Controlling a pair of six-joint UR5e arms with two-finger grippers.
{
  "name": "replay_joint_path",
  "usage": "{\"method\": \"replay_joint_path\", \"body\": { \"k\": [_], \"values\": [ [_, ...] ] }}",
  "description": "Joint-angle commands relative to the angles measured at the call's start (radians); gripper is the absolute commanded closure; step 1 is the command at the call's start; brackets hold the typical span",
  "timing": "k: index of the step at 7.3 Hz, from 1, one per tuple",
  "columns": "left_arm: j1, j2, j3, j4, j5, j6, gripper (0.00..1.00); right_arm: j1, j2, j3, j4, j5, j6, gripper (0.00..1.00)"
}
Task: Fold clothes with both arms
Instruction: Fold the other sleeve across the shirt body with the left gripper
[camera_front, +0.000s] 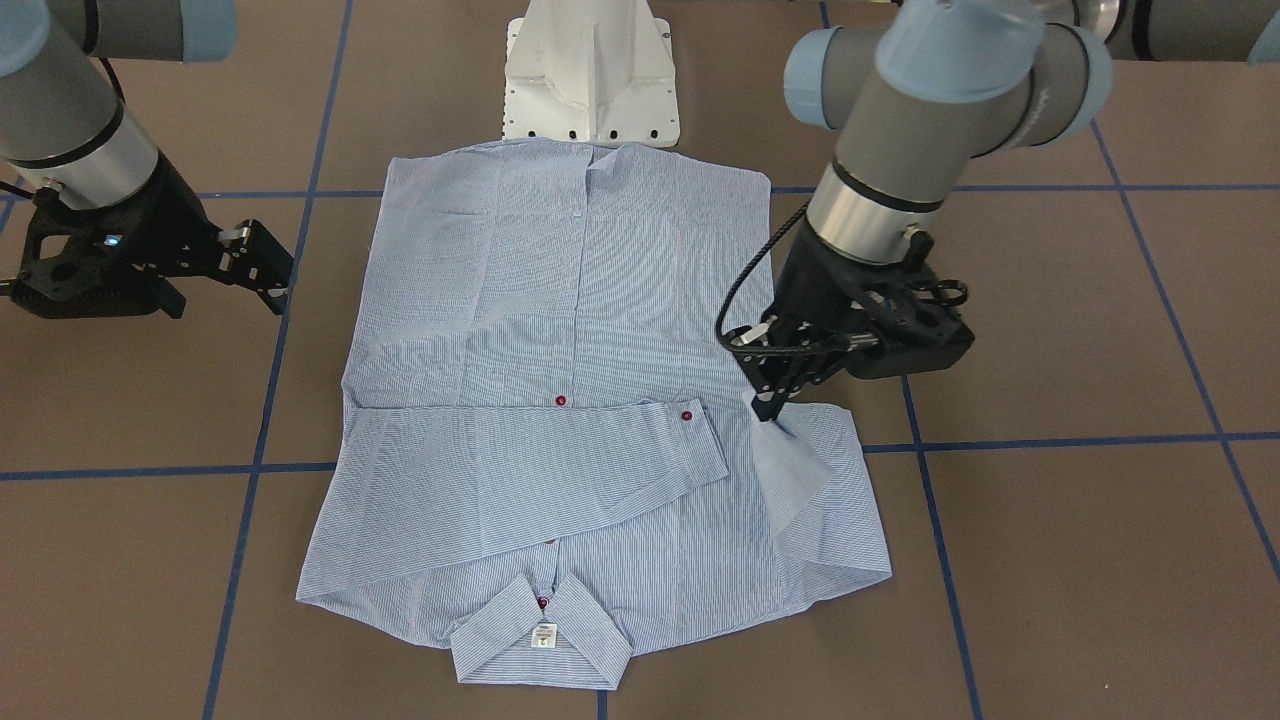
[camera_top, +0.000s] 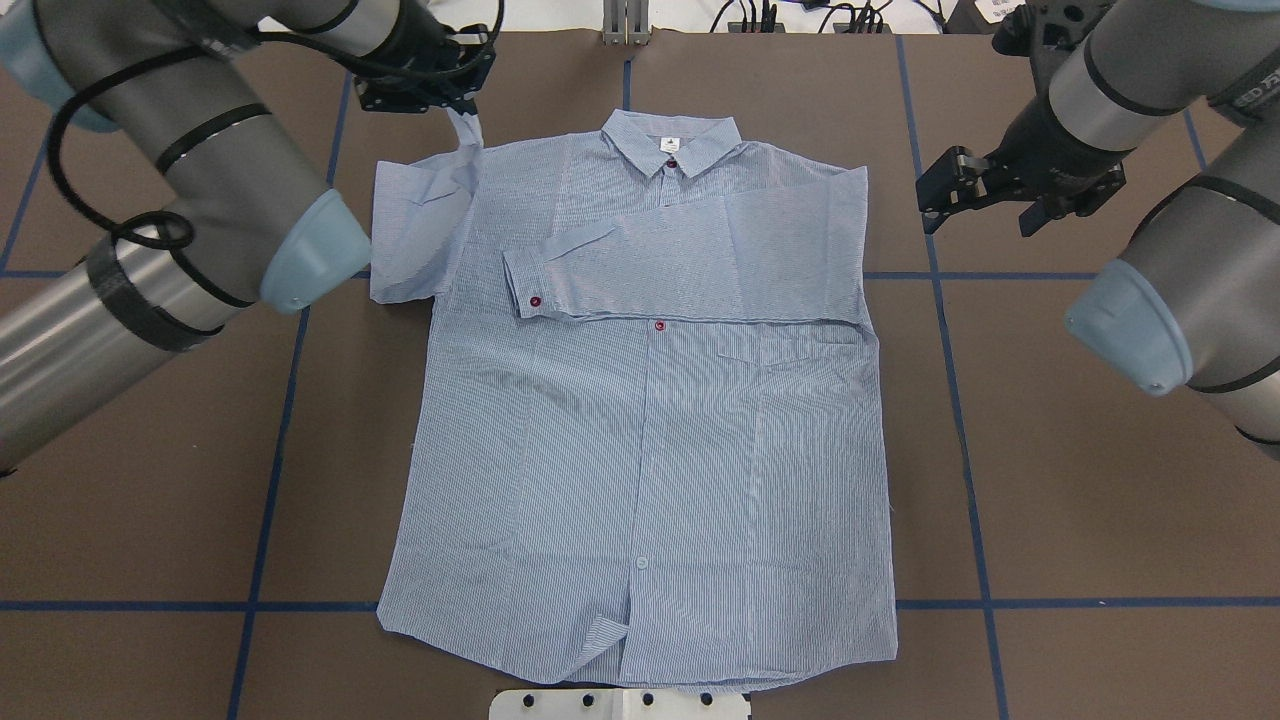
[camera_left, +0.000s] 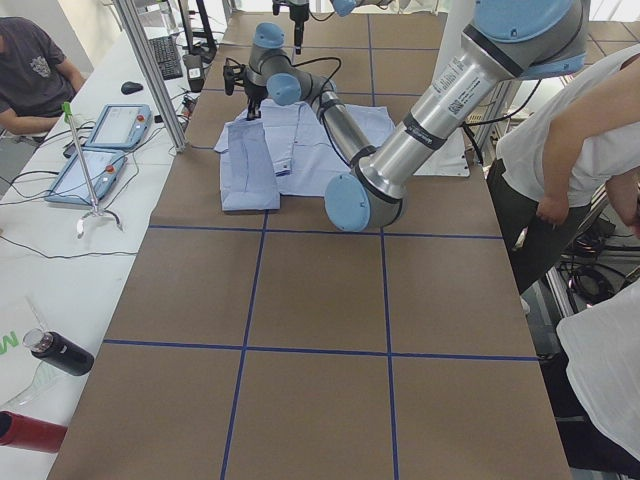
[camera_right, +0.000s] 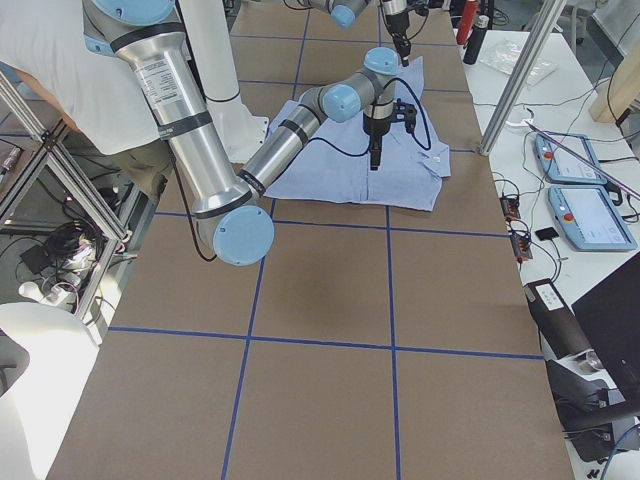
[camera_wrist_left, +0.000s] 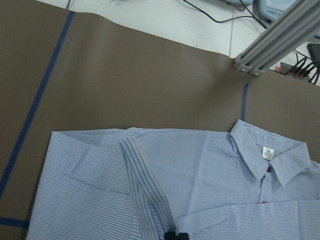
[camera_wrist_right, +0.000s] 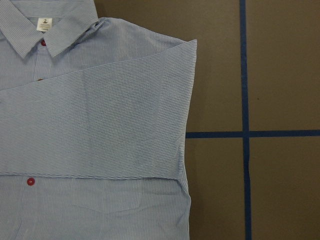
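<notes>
- 1 striped shirt (camera_top: 640, 450) lay front-up on the table (camera_top: 1050, 500). In the overhead view its collar (camera_top: 712, 135) was at 12 o'clock and its hem at 6 o'clock, next to the robot's base.
- 1 neck label (camera_top: 668, 143), 1 chest pocket (camera_top: 790, 355) and 3 red buttons showed in that view.
- 1 sleeve lay flat across the chest, its cuff (camera_top: 530, 285) pointing to 9 o'clock. The other sleeve was bunched at the shirt's 10 o'clock corner.
- 2 arms were present: the left arm (camera_top: 180, 200) and the right arm (camera_top: 1180, 260).
- The left gripper (camera_front: 768, 408) was at the 10 o'clock corner. Its jaws were pinched together on a fold of the bunched sleeve, which hung raised off the table from the fingertips.
- The right gripper (camera_top: 932, 192) hovered off the shirt's 2 o'clock corner, near the edge but not touching it. Its jaws stood apart and held nothing.
</notes>
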Motion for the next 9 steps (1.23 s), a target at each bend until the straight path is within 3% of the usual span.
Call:
{"method": "replay_joint_path", "body": {
  "k": [1, 7, 9],
  "values": [
    [0.039, -0.121, 0.089, -0.005, 0.01, -0.11, 1.0, 0.046, -0.049, 0.001, -0.007, 0.017, -0.103, 0.0],
    [0.105, -0.188, 0.091, -0.005, 0.008, -0.217, 1.0, 0.053, -0.054, -0.006, -0.007, 0.016, -0.111, 0.0],
    [0.138, -0.185, 0.136, -0.029, 0.025, -0.216, 1.0, 0.054, -0.054, -0.014, -0.005, 0.016, -0.111, 0.0]
  ]
}}
